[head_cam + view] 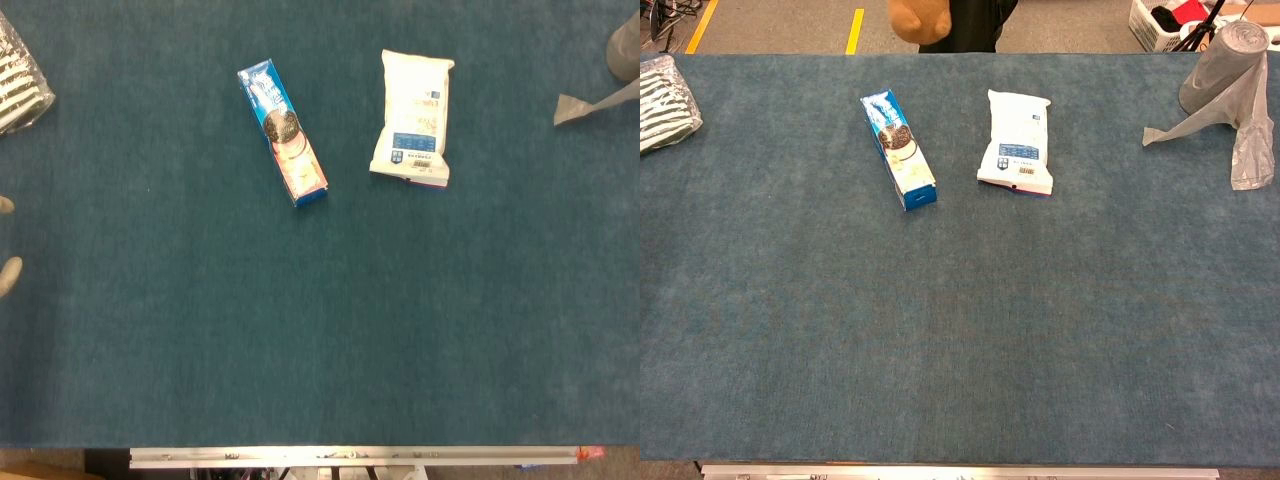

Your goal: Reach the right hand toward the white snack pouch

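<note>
The white snack pouch (413, 118) (1017, 140) lies flat on the blue table cloth, right of centre and toward the far side, with its blue label at the near end. My right hand shows in neither view. At the left edge of the head view, two pale fingertips (8, 272) of my left hand poke into the frame, far from the pouch. The rest of that hand is cut off, so how it is held is unclear.
A blue cookie box (283, 132) (898, 136) lies at an angle left of the pouch. A grey roll of plastic bags (1230, 70) (610, 70) stands at the far right. A striped clear package (665, 88) (18, 75) sits at the far left.
</note>
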`<action>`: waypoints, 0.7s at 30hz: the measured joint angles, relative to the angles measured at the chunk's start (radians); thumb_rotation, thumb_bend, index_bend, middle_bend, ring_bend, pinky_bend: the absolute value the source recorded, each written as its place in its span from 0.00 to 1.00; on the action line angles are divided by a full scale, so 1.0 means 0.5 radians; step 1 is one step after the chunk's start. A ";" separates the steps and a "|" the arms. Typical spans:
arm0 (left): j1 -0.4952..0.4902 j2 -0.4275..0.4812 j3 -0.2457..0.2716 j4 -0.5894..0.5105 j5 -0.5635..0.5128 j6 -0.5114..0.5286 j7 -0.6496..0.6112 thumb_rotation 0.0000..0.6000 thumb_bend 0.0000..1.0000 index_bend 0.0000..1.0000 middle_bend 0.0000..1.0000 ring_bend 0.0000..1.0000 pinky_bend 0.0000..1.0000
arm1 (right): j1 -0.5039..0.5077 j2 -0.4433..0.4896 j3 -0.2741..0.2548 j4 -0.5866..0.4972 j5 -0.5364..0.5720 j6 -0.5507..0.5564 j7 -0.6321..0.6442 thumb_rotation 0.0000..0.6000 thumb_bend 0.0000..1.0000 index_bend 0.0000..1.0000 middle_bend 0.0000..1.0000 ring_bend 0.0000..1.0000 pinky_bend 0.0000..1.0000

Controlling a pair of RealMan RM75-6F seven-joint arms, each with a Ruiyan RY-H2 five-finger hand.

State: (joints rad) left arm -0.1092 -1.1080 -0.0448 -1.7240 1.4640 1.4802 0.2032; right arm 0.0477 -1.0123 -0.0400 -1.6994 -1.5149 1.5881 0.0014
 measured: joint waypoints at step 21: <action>-0.012 -0.013 -0.013 -0.083 -0.013 -0.003 0.092 1.00 0.20 0.37 0.32 0.22 0.07 | 0.421 -0.117 0.114 0.051 -0.329 -0.411 0.738 1.00 0.35 0.46 0.23 0.03 0.00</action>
State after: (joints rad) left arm -0.1154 -1.1145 -0.0511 -1.7654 1.4577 1.4786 0.2494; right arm 0.2582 -1.0708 0.0168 -1.6741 -1.6793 1.3823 0.3706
